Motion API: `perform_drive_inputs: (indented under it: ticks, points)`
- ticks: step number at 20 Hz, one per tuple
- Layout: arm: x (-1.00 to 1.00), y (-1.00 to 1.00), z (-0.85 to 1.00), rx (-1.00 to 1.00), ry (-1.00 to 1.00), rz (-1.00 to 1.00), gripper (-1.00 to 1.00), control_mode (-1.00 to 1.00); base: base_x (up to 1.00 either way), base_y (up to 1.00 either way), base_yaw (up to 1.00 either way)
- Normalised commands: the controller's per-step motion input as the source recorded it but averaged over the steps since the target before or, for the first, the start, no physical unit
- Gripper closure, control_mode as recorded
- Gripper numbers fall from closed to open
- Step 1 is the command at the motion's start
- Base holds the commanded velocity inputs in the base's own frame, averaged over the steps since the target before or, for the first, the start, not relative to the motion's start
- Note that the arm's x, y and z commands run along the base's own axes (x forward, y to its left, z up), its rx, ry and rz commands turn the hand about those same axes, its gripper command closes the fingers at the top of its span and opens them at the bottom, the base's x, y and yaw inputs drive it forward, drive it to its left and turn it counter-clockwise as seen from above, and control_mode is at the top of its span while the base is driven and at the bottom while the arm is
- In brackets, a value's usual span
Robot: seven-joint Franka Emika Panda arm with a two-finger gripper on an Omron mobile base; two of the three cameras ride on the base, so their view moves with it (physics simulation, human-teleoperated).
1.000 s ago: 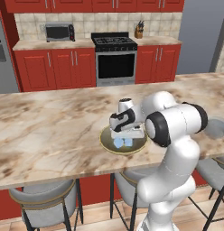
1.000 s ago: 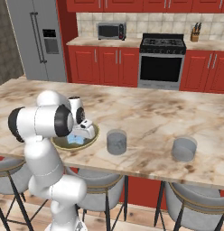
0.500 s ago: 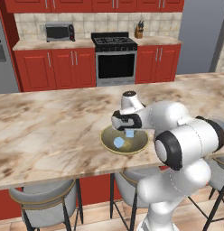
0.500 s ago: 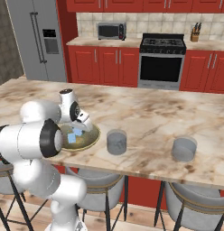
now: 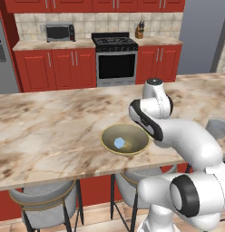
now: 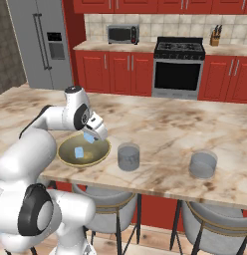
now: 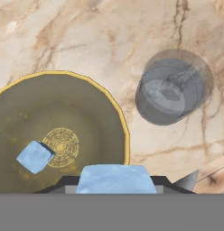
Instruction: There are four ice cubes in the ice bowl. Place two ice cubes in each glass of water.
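The ice bowl point(image 6: 70, 158), olive inside with a gold rim, sits near the counter's front edge, and one ice cube point(image 6: 78, 152) lies in it. That bowl point(image 5: 132, 149) and cube point(image 5: 119, 143) also show in the left base view. My gripper point(image 6: 91, 134) hangs just above the bowl's right rim, shut on a second ice cube point(image 6: 89, 138). In the hand view the held cube point(image 7: 114, 177) sits between the fingertips, over the bowl point(image 7: 86, 113) with the loose cube point(image 7: 35, 156). The nearer glass of water point(image 6: 128, 157) point(image 7: 172, 88) stands right of the bowl, a pale blocky shape inside. The other glass point(image 6: 202, 165) point(image 5: 217, 127) stands farther right.
The marble counter point(image 6: 160, 124) stretches wide behind the bowl and glasses. Grey stools point(image 6: 210, 219) stand under its front edge. Red cabinets, a stove point(image 6: 178, 67) and a fridge point(image 6: 43, 45) line the far wall.
The gripper has risen out of the bowl with an ice cube in it and moved toward the bowl's right rim. The arm's elbow has swung aside.
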Motion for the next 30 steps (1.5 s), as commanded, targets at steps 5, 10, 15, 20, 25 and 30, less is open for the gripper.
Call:
perform_drive_inputs:
  ticks: [5,10,15,20,25,30]
  points:
    - [-0.44,-0.93,0.48,0.00,-0.06,-0.20,1.00,-1.00,0.00,0.00,0.00]
    - [-0.17,-1.00,0.48,0.00,0.00,-0.22,1.00,-1.00,0.00,0.00,0.00]
    - [0.01,-1.00,0.46,-0.01,0.00,-0.21,1.00,-1.00,0.00,0.00,0.00]
    - [-0.05,-1.00,0.31,0.00,-0.02,-0.04,1.00,-1.00,0.00,0.00,0.00]
    - [-0.25,-1.00,0.03,0.00,-0.11,0.00,1.00,-1.00,0.00,0.00,0.00]
    - [-0.09,-0.96,0.00,0.00,-0.08,0.00,1.00,-1.00,0.00,0.00,0.00]
